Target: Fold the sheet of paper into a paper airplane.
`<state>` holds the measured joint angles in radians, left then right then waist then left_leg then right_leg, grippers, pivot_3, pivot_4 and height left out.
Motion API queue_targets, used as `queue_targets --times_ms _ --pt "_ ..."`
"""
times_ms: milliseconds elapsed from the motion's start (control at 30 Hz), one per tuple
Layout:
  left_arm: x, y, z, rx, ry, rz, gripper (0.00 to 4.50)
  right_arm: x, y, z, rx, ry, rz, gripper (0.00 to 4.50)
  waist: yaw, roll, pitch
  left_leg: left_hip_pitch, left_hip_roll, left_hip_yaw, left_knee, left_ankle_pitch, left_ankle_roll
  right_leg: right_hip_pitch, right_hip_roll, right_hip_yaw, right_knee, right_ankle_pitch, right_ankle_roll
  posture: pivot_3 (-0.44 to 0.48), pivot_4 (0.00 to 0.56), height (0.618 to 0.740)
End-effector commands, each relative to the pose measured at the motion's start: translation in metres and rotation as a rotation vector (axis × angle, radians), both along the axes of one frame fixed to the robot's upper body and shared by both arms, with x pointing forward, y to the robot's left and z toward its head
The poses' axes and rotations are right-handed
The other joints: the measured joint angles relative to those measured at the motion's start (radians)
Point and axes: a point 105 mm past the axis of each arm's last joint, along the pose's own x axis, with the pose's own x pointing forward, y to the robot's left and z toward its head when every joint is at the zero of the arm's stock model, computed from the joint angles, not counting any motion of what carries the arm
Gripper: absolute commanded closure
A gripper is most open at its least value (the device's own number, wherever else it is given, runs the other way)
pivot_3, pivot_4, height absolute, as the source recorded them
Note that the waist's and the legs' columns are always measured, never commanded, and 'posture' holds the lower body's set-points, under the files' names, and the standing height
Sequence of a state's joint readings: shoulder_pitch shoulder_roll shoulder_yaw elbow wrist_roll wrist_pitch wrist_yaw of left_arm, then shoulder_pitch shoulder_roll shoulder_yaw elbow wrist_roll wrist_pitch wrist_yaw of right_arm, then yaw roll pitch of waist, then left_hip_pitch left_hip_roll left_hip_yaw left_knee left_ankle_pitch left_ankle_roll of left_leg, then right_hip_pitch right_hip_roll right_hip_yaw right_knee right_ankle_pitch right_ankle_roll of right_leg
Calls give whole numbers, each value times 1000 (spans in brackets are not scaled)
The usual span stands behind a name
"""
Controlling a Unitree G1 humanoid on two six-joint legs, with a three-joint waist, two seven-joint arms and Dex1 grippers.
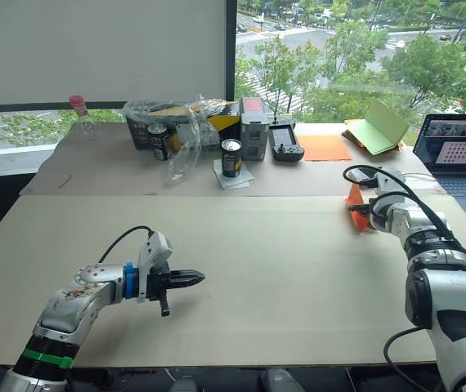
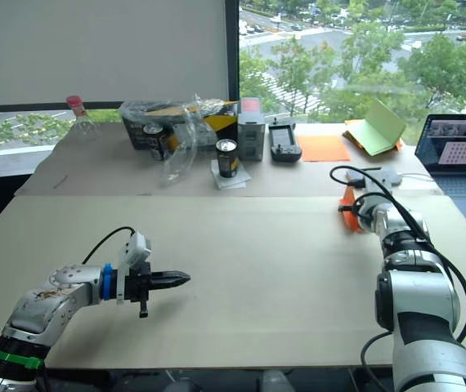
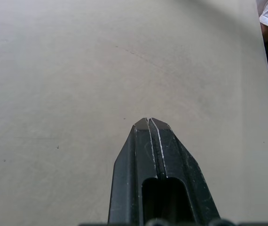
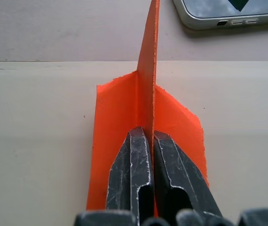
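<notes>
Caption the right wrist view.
Right gripper shut on upright fin of folded orange paper airplane resting on table.

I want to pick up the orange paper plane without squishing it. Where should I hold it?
Pinch the thin upright fold of the paper airplane, coming in from its open back end, as the right gripper does. That fold stands up between two flat wings, so fingers can close on both sides of it.
</notes>
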<state>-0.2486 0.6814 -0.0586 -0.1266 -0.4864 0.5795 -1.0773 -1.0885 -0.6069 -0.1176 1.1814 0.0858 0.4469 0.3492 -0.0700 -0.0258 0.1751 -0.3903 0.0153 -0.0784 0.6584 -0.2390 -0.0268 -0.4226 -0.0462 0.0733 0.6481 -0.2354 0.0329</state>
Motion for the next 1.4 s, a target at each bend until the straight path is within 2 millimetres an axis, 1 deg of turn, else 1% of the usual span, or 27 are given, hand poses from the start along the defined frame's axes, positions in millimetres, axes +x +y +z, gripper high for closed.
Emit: queue_targets --times_ms 33,67,133,200,267,300,367,400,467,533,600,700,767,867,900,933,967,1000,1067,1100,1167,1200,1267,1400 --pt "3 -2 6 -3 -38 -3 4500 8 -3 43 1 -133 14 2845 0 0 0 0 0 0 0 0 0 0 0 0 0 0 0 0 150 732" --pt "4 -2 8 -7 -42 -1 4500 9 -2 51 -10 -147 24 2546 0 1 0 0 0 0 0 0 0 0 0 0 0 0 0 0 150 732" --pt "6 -1 10 -7 -50 3 4500 11 2 67 -38 -179 57 1805 0 3 2 0 0 0 0 0 0 0 0 0 0 0 0 0 150 732" --pt "8 0 11 -6 -55 7 4500 12 10 87 -55 -221 102 1083 -1 5 3 0 0 0 0 0 0 0 0 0 0 0 0 0 150 732" --pt "10 1 12 -9 -59 9 4500 11 16 102 -62 -252 135 458 -1 7 4 0 0 0 0 0 0 -1 0 0 0 0 0 0 150 732" --pt "11 1 14 -13 -65 11 4500 9 21 112 -60 -275 163 52 -1 7 4 0 0 0 0 0 0 -1 0 0 1 0 0 0 150 732" --pt "14 2 18 -24 -84 20 4500 4 32 127 -54 -311 227 18 0 7 4 0 0 0 0 0 0 -1 0 0 1 0 0 0 150 732" --pt "16 2 18 -22 -87 31 4500 -1 43 133 -38 -333 288 18 1 7 4 0 0 0 0 0 0 -1 0 0 1 0 0 0 150 732" --pt "18 4 17 1 -98 45 4500 -16 73 142 -1 -398 453 18 3 7 4 -1 0 -1 0 0 0 -1 0 -1 1 0 0 0 150 732" --pt "21 6 15 15 -105 62 4500 -33 98 142 23 -442 591 18 4 7 4 0 0 -1 0 0 0 0 0 -1 1 0 0 0 150 732" --pt "23 8 14 15 -103 85 4500 -53 116 134 34 -456 702 18 7 7 4 0 0 -1 0 0 0 0 0 -1 1 0 0 0 150 732" --pt "25 9 14 8 -110 111 4500 -81 140 114 73 -445 816 18 11 7 4 -1 0 -1 1 0 0 0 0 -1 1 0 1 0 150 732" --pt "27 9 17 -9 -127 132 4500 -102 156 96 106 -433 867 18 16 7 4 -1 0 -1 1 0 0 0 0 -1 1 0 1 0 150 732" --pt "28 9 20 -30 -134 165 4500 -120 165 69 39 -416 875 18 26 7 4 -1 0 -2 1 0 0 0 0 -1 2 0 1 0 150 732" --pt "26 9 17 -32 -125 174 4500 -132 173 55 77 -398 907 18 26 7 4 -1 0 -1 2 0 0 0 0 -1 2 0 1 0 150 732" --pt "23 10 12 -26 -116 183 4500 -140 177 42 128 -373 906 18 27 7 4 -1 0 -1 2 0 0 0 0 -1 2 0 1 0 150 732" --pt "20 9 7 -28 -111 190 4500 -146 180 32 141 -365 902 18 27 7 4 0 0 -1 2 0 0 1 0 -1 1 0 1 0 150 732" --pt "18 9 4 -30 -109 194 4500 -148 180 26 144 -363 896 18 25 7 4 1 1 -1 1 0 0 1 0 -1 1 0 1 0 150 732" --pt "14 10 -2 -10 -123 205 4500 -152 180 13 71 -355 912 18 23 7 4 1 0 0 2 0 0 1 0 0 2 0 1 0 150 732" --pt "14 11 -5 -7 -122 226 4500 -149 176 8 77 -358 878 18 24 7 4 1 0 0 2 0 0 0 0 0 1 0 1 0 150 732" --pt "12 11 -8 -23 -124 249 4500 -142 166 3 97 -394 805 18 25 7 4 2 1 0 2 0 -1 2 0 0 1 0 1 0 150 732" --pt "12 11 -9 -21 -129 260 4500 -141 159 -5 63 -387 783 18 26 7 4 3 1 0 2 1 -1 2 0 0 1 0 1 0 150 732" --pt "13 13 -12 -5 -148 272 4500 -143 151 -19 5 -361 786 18 32 6 4 3 1 -1 2 1 -1 3 1 -1 1 0 2 0 150 732" --pt "17 15 -10 -12 -183 302 4500 -147 148 -32 5 -337 795 18 30 6 4 2 1 0 2 1 -1 2 1 0 1 0 1 0 150 732"
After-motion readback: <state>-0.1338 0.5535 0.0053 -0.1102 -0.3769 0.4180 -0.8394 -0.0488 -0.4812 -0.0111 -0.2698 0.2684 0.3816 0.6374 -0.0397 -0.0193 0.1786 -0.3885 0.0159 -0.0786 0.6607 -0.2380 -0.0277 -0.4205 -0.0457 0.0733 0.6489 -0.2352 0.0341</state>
